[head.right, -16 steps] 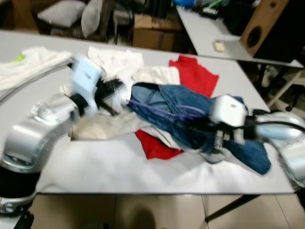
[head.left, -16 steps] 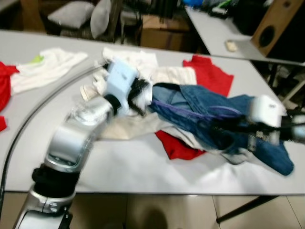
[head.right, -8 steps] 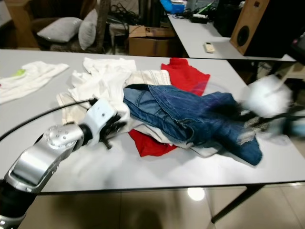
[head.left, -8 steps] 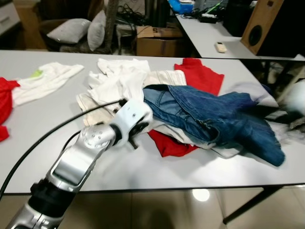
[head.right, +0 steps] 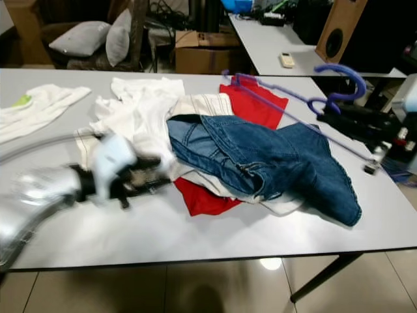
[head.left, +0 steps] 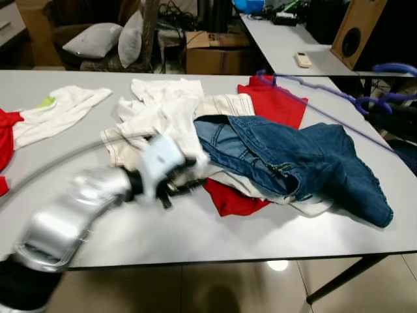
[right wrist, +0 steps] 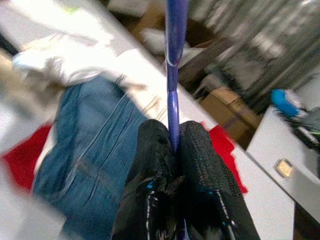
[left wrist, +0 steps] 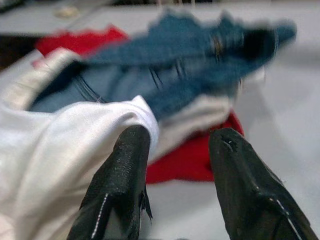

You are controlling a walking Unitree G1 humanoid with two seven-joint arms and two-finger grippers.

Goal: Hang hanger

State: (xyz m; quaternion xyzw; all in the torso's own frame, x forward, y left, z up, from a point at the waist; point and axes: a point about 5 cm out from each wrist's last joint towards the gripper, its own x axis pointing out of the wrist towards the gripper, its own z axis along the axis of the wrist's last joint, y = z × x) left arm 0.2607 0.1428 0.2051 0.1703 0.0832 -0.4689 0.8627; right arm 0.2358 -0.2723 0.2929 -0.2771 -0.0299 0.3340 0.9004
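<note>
A purple hanger hangs in the air over the table's right end, its long bar slanting down above the blue jeans. My right gripper is shut on the hanger just below the hook; in the right wrist view its fingers pinch the purple bar. My left gripper, blurred by motion, is low over the grey table beside the clothes pile. It stands open, with one finger against a white garment and nothing held.
The pile holds white clothes and a red shirt under the jeans. A white shirt and a red cloth lie at the left. Behind stand a second table, a speaker and a cardboard box.
The right gripper has drawn the hanger away from the jeans and lifted it up to the right. The left arm has pulled back from the pile and lowered.
</note>
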